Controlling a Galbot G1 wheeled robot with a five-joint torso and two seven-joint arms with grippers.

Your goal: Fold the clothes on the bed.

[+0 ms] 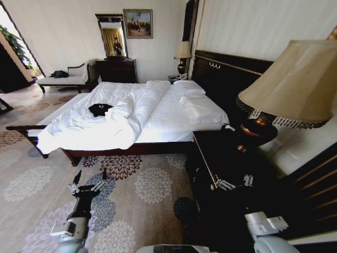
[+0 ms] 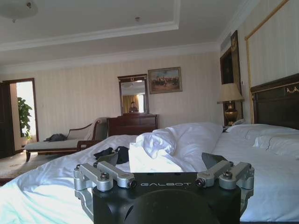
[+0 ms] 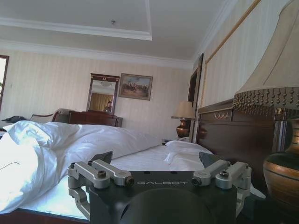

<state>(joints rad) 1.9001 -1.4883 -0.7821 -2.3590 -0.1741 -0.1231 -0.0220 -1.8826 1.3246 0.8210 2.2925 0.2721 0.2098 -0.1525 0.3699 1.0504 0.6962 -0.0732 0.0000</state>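
Both claws are spread wide and grasp nothing, touching nothing. The left claw (image 1: pixel 90 180) hangs over the flowered carpet (image 1: pixel 152 184) at about seven o'clock in the head view, well short of the bed (image 1: pixel 168 118); the right claw (image 1: pixel 234 183) sits at about five o'clock, over the dark nightstand (image 1: pixel 221 158) beside the brown lamp (image 1: pixel 284 95). The clothes (image 1: pixel 99 109), a small black bundle, lie on the white duvet (image 1: pixel 89 129) toward ten o'clock, on the side of the bed far from the headboard (image 1: pixel 226 76). From the left wrist the black bundle (image 2: pixel 112 154) peeks up just behind that claw's fingers (image 2: pixel 100 175), next to a rumpled ridge of duvet, with a chaise (image 2: pixel 65 142) and dresser (image 2: pixel 133 125) against the far wall. From the right wrist the heaped duvet (image 3: pixel 56 149) is in front, while pillows (image 3: pixel 187 148) and lamp base (image 3: pixel 282 179) come forward.
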